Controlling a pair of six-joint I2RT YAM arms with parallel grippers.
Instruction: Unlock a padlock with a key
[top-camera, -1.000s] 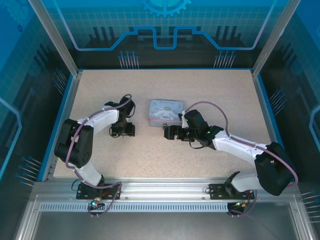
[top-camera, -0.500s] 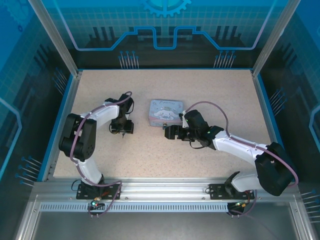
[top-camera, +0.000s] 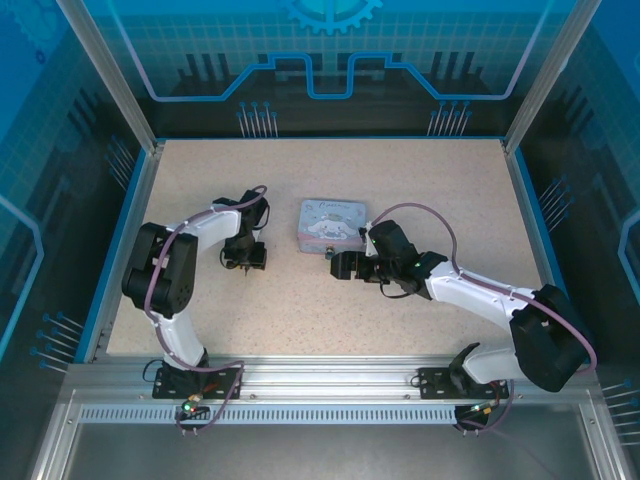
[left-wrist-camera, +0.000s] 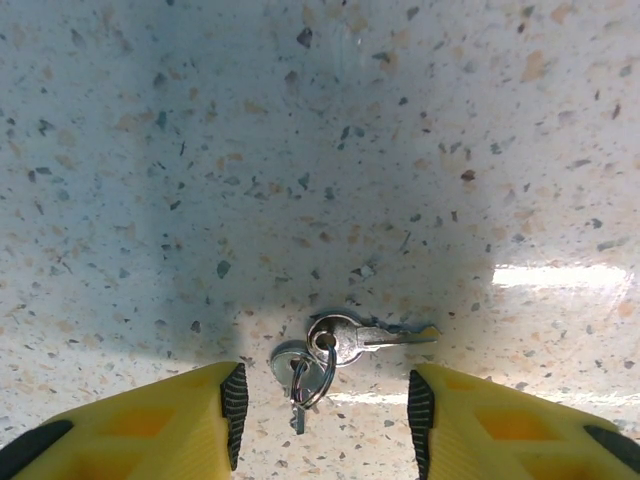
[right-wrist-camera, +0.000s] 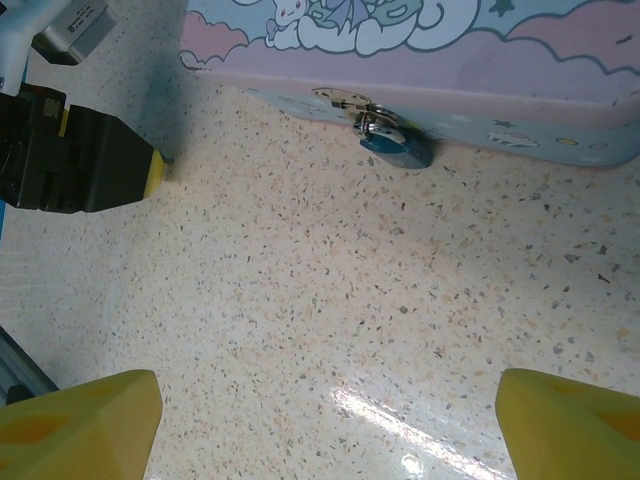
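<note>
Plainly, we find little to read here. The tin box (top-camera: 329, 226) has a cartoon animal among clouds printed on its pale lid. From the top camera, a line of script along the lid's far edge is too small for us to make out. In the right wrist view the box is cut off by the top edge, so we see only part of the print and its pink-and-blue front wall.

The padlock (right-wrist-camera: 397, 147) hangs from a small hasp (right-wrist-camera: 340, 98) on that wall, its dark blue body tilted down to the table (right-wrist-camera: 330, 300). Any marking on it is too small to tell. The right gripper (right-wrist-camera: 325, 425) faces it from well back, jaws wide apart with nothing between them. Only its yellow fingertips (right-wrist-camera: 85, 420) show, in the bottom corners.

The key (left-wrist-camera: 372, 338) lies flat on the speckled table, its blade pointing right in the left wrist view. A ring (left-wrist-camera: 326, 372) joins it to a second key (left-wrist-camera: 290, 368), whose blade we can hardly make out. The left gripper (left-wrist-camera: 325, 405) straddles the bunch with its jaws apart. Its black pads (left-wrist-camera: 234, 400) sit on either side, touching neither key as far as we can see, and its fingers are cut off by the bottom edge.
</note>
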